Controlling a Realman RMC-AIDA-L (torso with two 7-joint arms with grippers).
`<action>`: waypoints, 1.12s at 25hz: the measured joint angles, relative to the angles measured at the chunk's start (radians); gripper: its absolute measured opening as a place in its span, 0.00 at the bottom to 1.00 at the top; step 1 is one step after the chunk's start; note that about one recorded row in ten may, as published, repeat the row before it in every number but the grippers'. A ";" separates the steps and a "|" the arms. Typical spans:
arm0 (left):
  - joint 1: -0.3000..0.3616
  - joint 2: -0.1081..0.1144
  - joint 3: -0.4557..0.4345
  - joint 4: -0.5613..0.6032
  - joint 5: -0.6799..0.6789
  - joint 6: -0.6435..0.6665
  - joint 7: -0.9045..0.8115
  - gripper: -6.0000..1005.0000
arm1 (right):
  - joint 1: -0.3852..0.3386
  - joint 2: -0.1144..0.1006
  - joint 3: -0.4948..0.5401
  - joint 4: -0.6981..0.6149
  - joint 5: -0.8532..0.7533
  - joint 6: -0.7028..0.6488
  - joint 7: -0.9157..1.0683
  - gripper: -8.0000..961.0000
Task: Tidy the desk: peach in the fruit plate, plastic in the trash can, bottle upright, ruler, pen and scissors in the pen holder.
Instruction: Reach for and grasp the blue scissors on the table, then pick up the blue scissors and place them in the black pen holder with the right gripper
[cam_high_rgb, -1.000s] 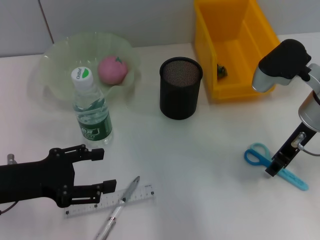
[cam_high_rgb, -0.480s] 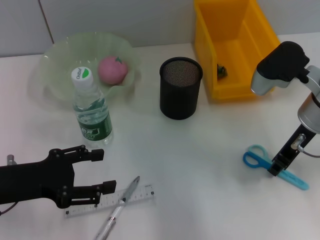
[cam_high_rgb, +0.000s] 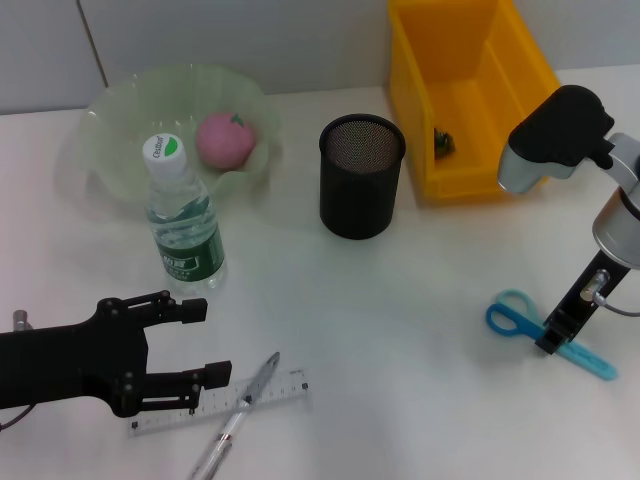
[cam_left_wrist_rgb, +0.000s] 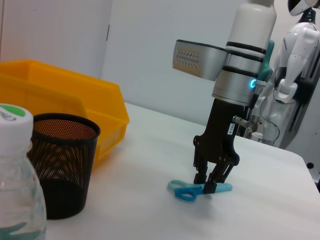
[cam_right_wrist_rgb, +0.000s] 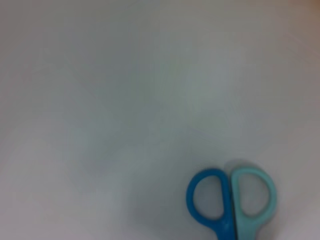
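Inspecting from the near edge of the desk (cam_high_rgb: 400, 300): the ruler (cam_high_rgb: 215, 404) lies flat at near left with the pen (cam_high_rgb: 240, 414) crossed over it. The left gripper (cam_high_rgb: 205, 340) hovers just beside them, fingers spread and holding nothing; it appears parked.

At near right, the scissors (cam_high_rgb: 545, 334) lie flat, loop handles toward the left, covered blade toward the right. The right gripper (cam_high_rgb: 552, 335) stands vertical over the junction of handles and blade. In the left wrist view its fingertips (cam_left_wrist_rgb: 216, 187) reach down to the scissors (cam_left_wrist_rgb: 195, 189) at desk level, straddling them; they have clamped. The right wrist view shows only the two loops (cam_right_wrist_rgb: 232, 200), resting on the surface.

Handling judgement: the scissors look light, stiff and thin, with smooth plastic that may slip or pivot. The best hold is across the narrow neck behind the loops, close to the balance point, so they hang blade-down for the holder.

Mid-distance: the bottle (cam_high_rgb: 184, 222) stands upright at left; the pen holder (cam_high_rgb: 361, 176) stands at centre, with nothing seen protruding from it.

Far: the fruit plate (cam_high_rgb: 110, 130) holds the peach (cam_high_rgb: 224, 138). The trash can (cam_high_rgb: 470, 90) at far right contains a small dark item, likely the plastic (cam_high_rgb: 443, 142).
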 joint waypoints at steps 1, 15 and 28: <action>0.000 0.000 0.000 0.000 0.000 0.000 0.000 0.79 | 0.000 0.000 -0.003 0.001 0.000 0.000 0.000 0.27; 0.004 0.000 0.000 -0.003 -0.002 0.002 0.001 0.79 | -0.003 -0.001 -0.015 -0.003 0.005 0.000 -0.006 0.24; 0.009 0.000 -0.001 0.004 -0.006 0.008 0.001 0.79 | -0.070 -0.008 0.170 -0.299 0.235 -0.135 -0.093 0.24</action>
